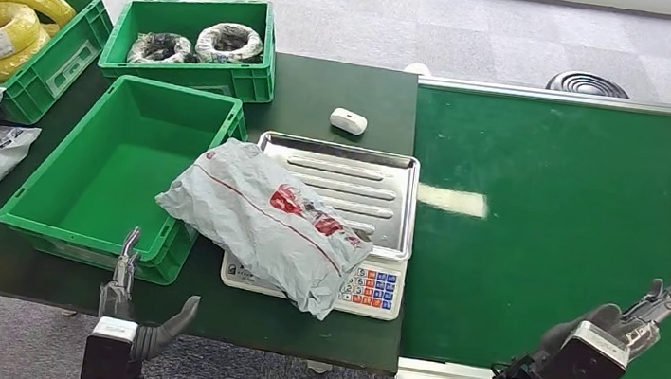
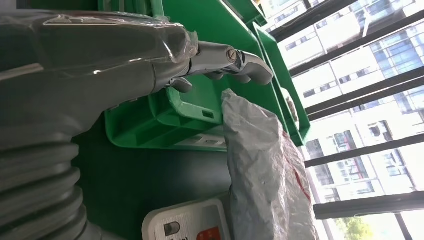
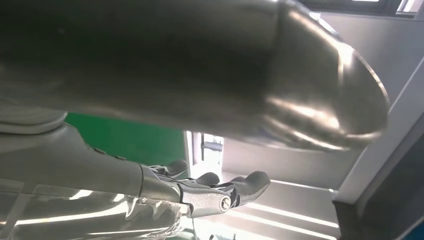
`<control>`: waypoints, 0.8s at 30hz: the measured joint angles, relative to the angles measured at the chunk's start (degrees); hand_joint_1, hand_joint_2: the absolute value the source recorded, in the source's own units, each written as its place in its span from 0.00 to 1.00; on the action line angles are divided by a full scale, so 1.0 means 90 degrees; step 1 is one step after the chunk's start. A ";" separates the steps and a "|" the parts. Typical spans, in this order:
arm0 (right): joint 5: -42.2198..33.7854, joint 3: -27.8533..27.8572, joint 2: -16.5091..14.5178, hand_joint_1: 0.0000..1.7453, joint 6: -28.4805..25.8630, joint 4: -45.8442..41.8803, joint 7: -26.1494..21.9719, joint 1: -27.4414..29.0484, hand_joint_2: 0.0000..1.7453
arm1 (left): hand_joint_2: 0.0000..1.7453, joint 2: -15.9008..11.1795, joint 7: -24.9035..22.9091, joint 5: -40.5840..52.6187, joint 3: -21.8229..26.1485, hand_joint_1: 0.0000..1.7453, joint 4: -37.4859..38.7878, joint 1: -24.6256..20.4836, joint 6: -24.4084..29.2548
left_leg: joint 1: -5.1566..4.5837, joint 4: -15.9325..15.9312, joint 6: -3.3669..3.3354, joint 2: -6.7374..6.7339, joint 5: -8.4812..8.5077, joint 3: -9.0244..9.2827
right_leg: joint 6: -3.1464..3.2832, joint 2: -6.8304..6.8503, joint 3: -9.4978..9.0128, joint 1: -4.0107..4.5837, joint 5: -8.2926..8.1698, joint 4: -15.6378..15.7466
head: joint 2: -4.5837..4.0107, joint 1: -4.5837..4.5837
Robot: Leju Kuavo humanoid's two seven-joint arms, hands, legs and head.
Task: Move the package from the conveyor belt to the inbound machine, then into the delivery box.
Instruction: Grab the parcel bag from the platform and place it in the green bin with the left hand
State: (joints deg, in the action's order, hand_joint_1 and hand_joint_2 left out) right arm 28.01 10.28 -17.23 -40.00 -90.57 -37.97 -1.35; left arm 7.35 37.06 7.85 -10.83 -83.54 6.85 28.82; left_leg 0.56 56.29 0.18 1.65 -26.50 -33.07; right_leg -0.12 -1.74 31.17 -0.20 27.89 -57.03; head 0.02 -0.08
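1. My left hand [image 1: 131,314] is low at the near table edge, fingers spread, thumb out to the side, holding nothing. My right hand [image 1: 644,315] hangs over the green conveyor belt [image 1: 567,216], fingers stretched fwd and apart, also holding nothing.
2. The crumpled grey plastic mailer package w/ red print [image 1: 266,220] lies just ahead of my left hand and a bit to its right, draped over the near-left corner of the white scale w/ steel tray [image 1: 365,193] (the inbound machine, I take it). Its left end overhangs toward the empty green plastic crate [image 1: 123,175], which sits right ahead of my left hand.
3. Handling, my guess: soft, thin film, wrinkled, prob light; contents look floppy, no stiff edges. It'll sag and fold when lifted. Film likely slick, so a shallow pinch may slide.
4. Where to grab: the near-left end, closest to my left hand. Bunch a good fold of film + contents between thumb and fingers, not just the skin.
5. Then it's a short lift over the crate rim; watch the trailing end snagging the scale keypad.
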 joint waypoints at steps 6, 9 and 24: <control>0.0310 0.0233 -0.0136 0.00 0.0000 -0.0229 0.0065 0.0252 0.00 | 1.00 -0.0103 0.0232 0.0619 0.0133 0.00 -0.0387 -0.0010 0.0460 | 0.0000 0.0000 0.0000 -0.0002 0.0000 0.0001 | 0.0000 0.0000 0.0000 0.0000 0.0000 0.0000 | 0.0000 -0.0001; 0.0369 0.0215 -0.0174 0.00 0.0000 -0.0176 0.0095 0.0298 0.00 | 1.00 -0.0164 0.0031 0.1427 0.0162 0.00 -0.0654 -0.0198 0.0512 | 0.0000 0.0000 -0.0001 0.0001 0.0003 0.0002 | 0.0000 0.0004 -0.0002 0.0000 0.0000 0.0000 | 0.0000 0.0000; 0.0715 -0.0850 -0.0161 0.00 0.0004 0.0813 0.0753 -0.0128 0.00 | 1.00 -0.0183 -0.2053 0.4954 -0.0971 0.00 0.0120 -0.3309 -0.0220 | 0.0000 0.0002 -0.0001 0.0003 0.0026 0.0003 | 0.0005 0.0008 -0.0003 -0.0001 -0.0018 -0.0002 | 0.0000 0.0001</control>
State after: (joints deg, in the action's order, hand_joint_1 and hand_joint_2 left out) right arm 34.45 2.63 -18.68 -39.96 -83.25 -31.20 -2.51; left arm 5.71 18.59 52.44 -19.57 -82.46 -22.93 26.85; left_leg 0.55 56.31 0.18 1.67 -26.27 -33.04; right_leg -0.07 -1.67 31.15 -0.21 27.73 -57.05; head 0.02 -0.07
